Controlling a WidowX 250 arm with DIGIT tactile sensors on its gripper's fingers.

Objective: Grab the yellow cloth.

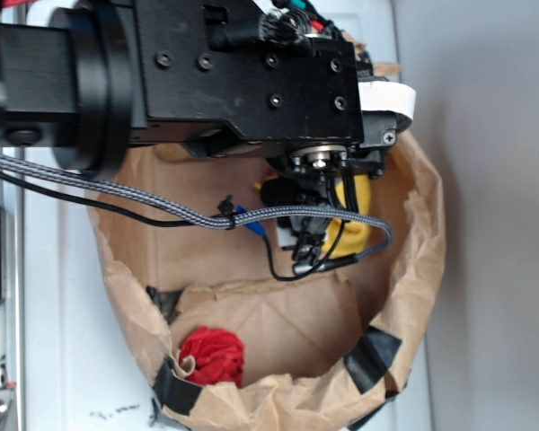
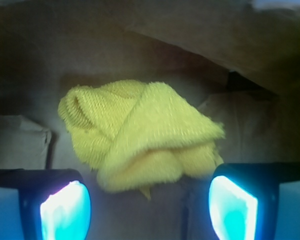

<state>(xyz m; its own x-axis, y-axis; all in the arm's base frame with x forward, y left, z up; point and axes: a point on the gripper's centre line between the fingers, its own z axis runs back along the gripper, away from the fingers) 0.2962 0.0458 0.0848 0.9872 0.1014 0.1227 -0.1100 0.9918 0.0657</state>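
The yellow cloth (image 2: 140, 135) lies crumpled on the floor of a brown paper container, filling the middle of the wrist view. My gripper (image 2: 149, 207) is open, its two fingers wide apart at the lower corners with bare paper between them, and the cloth sits just beyond the fingertips (image 2: 65, 210). In the exterior view the arm hangs over the container and covers most of the cloth; only a yellow patch (image 1: 357, 214) shows beside the gripper (image 1: 305, 238).
The brown paper bag (image 1: 427, 260), rolled down and patched with black tape, walls in the cloth on all sides. A small red fabric ball (image 1: 213, 355) lies in its near left corner. A braided cable (image 1: 162, 202) loops across the bag.
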